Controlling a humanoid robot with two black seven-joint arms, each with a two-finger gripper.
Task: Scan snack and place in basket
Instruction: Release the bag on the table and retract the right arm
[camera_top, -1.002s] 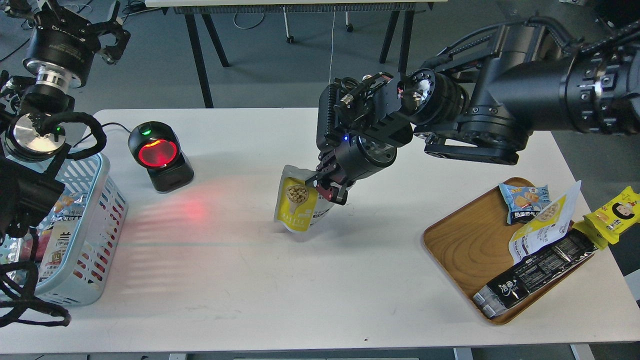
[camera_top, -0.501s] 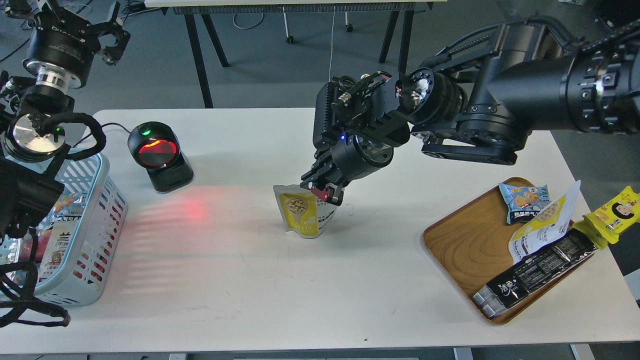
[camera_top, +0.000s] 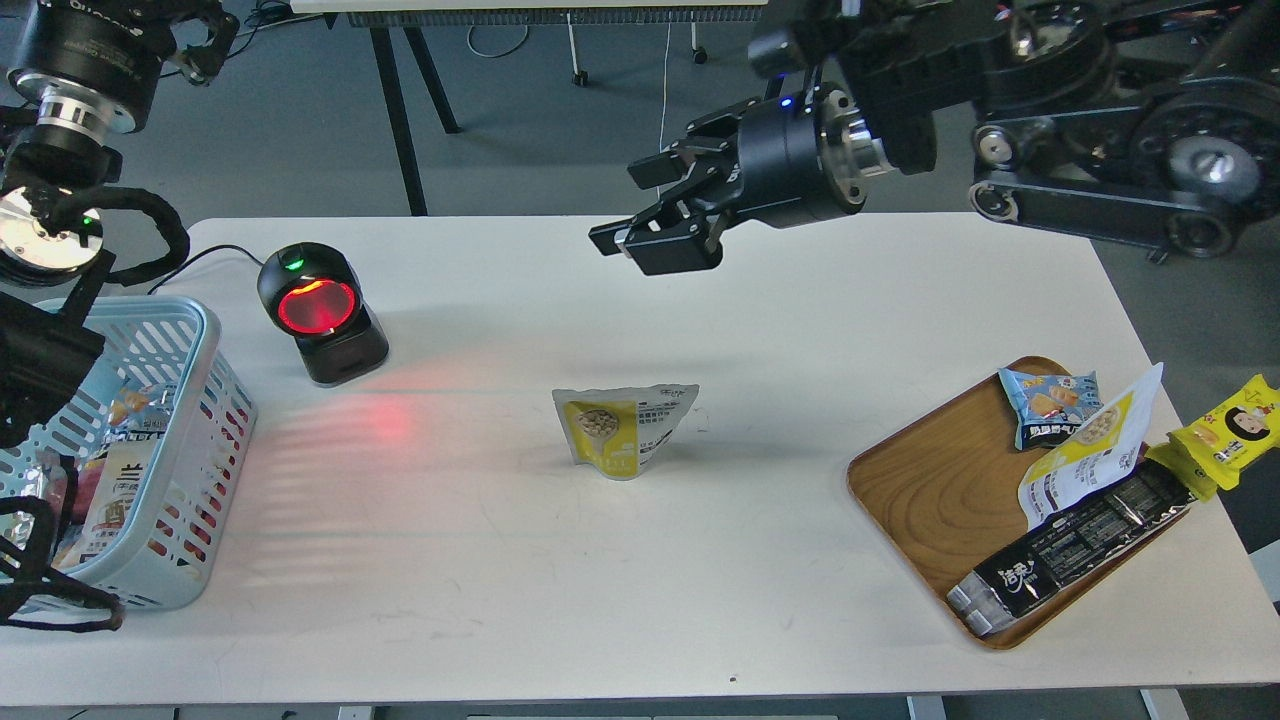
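Observation:
The snack (camera_top: 622, 430), a small yellow-fronted pouch with a grey-white top, stands upright by itself in the middle of the white table. My right gripper (camera_top: 632, 206) is open and empty. It hangs high above the table's far side, up and slightly right of the snack, well clear of it. The light blue basket (camera_top: 196, 330) stands at the table's left edge with several packets inside. My left gripper (camera_top: 195, 25) is at the top left corner, above and behind the basket. It is mostly cut off by the view's edge.
A black barcode scanner (camera_top: 320, 310) with a glowing red window stands right of the basket and casts red light on the table. A brown wooden tray (camera_top: 930, 480) at the right holds several packets. A yellow cartoon-face packet (camera_top: 1230, 425) lies at its right edge.
My right gripper let go of the snack and opened, then rose well clear of it. The snack now stands free on the table. The left arm shifted slightly up.

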